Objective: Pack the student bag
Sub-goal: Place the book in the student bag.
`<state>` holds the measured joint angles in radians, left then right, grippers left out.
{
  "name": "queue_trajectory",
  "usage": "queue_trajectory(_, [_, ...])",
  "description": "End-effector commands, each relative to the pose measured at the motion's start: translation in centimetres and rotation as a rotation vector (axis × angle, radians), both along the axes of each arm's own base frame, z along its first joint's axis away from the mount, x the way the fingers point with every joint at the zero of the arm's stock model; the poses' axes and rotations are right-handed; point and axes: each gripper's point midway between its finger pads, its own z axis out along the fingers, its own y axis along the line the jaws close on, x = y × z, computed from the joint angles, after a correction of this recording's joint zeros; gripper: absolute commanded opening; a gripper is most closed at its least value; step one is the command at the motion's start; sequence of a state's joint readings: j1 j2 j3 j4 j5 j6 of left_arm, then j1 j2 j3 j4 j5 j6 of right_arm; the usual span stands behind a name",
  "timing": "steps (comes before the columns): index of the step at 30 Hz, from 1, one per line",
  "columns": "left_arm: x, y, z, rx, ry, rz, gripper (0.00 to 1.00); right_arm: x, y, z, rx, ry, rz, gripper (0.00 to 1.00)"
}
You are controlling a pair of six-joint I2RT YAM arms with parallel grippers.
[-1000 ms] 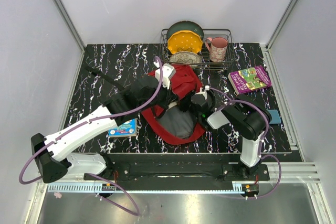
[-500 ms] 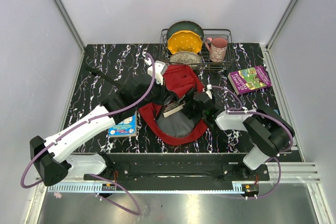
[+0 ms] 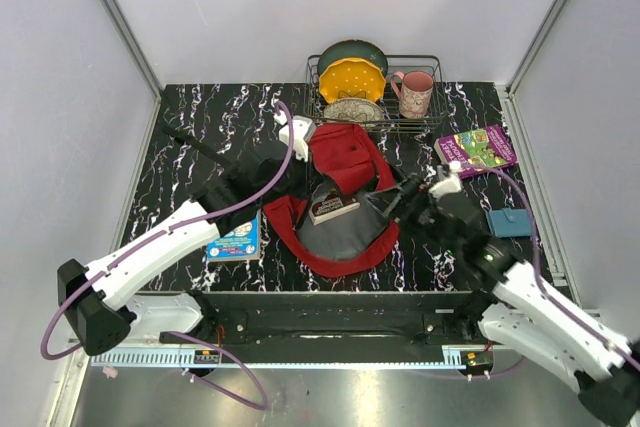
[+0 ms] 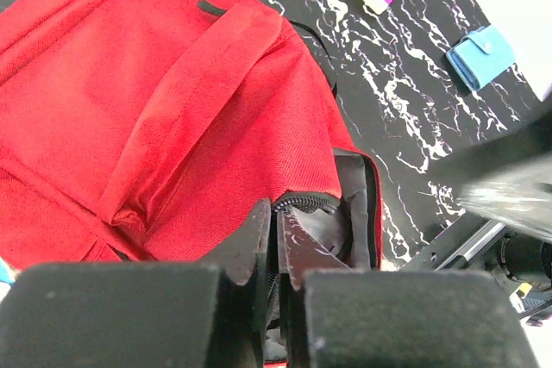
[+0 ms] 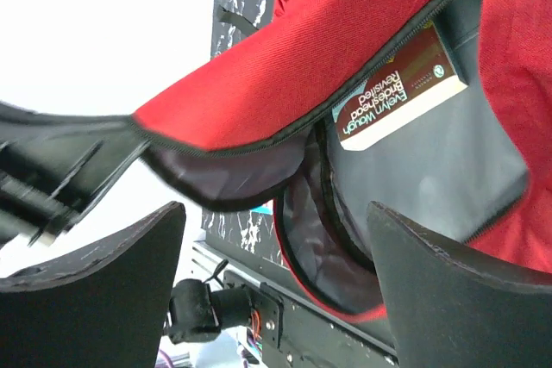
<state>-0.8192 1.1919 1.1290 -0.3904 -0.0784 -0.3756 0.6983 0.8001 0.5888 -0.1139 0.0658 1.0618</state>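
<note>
one book in, more to go

student bag (image 3: pixel 345 152) lies in the middle of the table (image 3: pixel 200 122), mouth open twd the arms, grey lining showing. left gripper (image 4: pixel 276 223) is clenched on the bag's zipper rim and holds the red flap up, so the mouth gapes. a dark red paperback (image 3: pixel 333 209) lies inside on the lining. right gripper (image 3: pixel 400 197) sits just beside the bag's right edge, jaws spread wide, nothing in them.

done, as far as i can see: 1 book packed.

left, prob: purple book (image 3: pixel 476 150) well to the right of the bag, blue booklet (image 3: pixel 237 243) just beside its left side, small blue pouch (image 3: pixel 510 222) near the table's right edge. can't tell if all are meant to go in. bag not zipped yet.

dish rack (image 3: pixel 425 125) at the back looks unrelated.
</note>
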Motion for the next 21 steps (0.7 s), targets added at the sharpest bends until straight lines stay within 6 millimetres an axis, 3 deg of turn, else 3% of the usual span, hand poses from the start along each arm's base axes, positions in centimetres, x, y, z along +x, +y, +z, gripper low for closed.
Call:
queue_trajectory(1, [0.6, 0.5, 0.5, -0.052, -0.002, 0.055, 0.17, -3.6, -5.2, -1.8, -0.167, 0.033, -0.046, 0.90])
queue_trajectory(2, [0.7, 0.8, 0.3, -0.046, 0.001, 0.073, 0.40, -3.5, -6.3, -1.2, -0.176, 0.011, -0.094, 0.90])
queue_trajectory(5, [0.3, 1.6, -0.4, -0.025, 0.041, 0.107, 0.67, -3.9, -8.4, 2.3, -0.161, -0.086, -0.154, 0.91])
queue_trajectory(7, [0.0, 2.4, -0.2, -0.020, 0.046, 0.130, 0.71, -3.9, -8.5, 4.7, -0.132, -0.133, -0.160, 0.91])
queue_trajectory(8, [-0.2, 2.8, 0.0, -0.024, 0.042, 0.136, 0.82, -3.8, -8.2, 5.4, -0.124, -0.143, -0.148, 0.91])
queue_trajectory(10, [-1.0, 3.6, 1.1, -0.050, 0.021, 0.141, 0.92, -3.8, -6.2, 6.8, -0.092, -0.155, -0.069, 0.91])
queue_trajectory(12, [-1.5, 4.9, 2.0, -0.073, -0.008, 0.172, 0.99, -3.3, -4.0, 6.8, -0.079, -0.137, 0.007, 0.91])
queue_trajectory(14, [-1.4, 6.8, 1.8, -0.060, -0.018, 0.256, 0.99, -3.9, -1.0, 7.9, -0.011, -0.168, 0.153, 0.90])
queue_trajectory(15, [-1.7, 8.1, 0.8, -0.037, -0.009, 0.296, 0.99, -3.3, 0.9, 8.1, 0.016, -0.178, 0.209, 0.90])
queue_trajectory(16, [-1.5, 9.2, 0.1, -0.018, -0.001, 0.344, 0.99, -4.0, 2.4, 7.8, 0.038, -0.155, 0.304, 0.90])
queue_trajectory(17, [-1.2, 10.6, -0.6, -0.012, 0.013, 0.419, 0.99, -3.5, 3.8, 6.2, 0.019, -0.099, 0.346, 0.90])
queue_trajectory(19, [-1.2, 13.7, -3.0, 0.027, 0.073, 0.534, 0.99, -3.5, 5.5, 6.0, 0.006, -0.087, 0.412, 0.89])
queue_trajectory(20, [-1.3, 14.6, -3.8, 0.011, 0.103, 0.584, 0.99, -3.5, 6.6, 4.8, -0.019, -0.060, 0.440, 0.89])
queue_trajectory(21, [-1.7, 15.7, -5.2, 0.013, 0.125, 0.611, 0.99, -3.3, 7.3, 5.2, -0.019, -0.081, 0.454, 0.89])
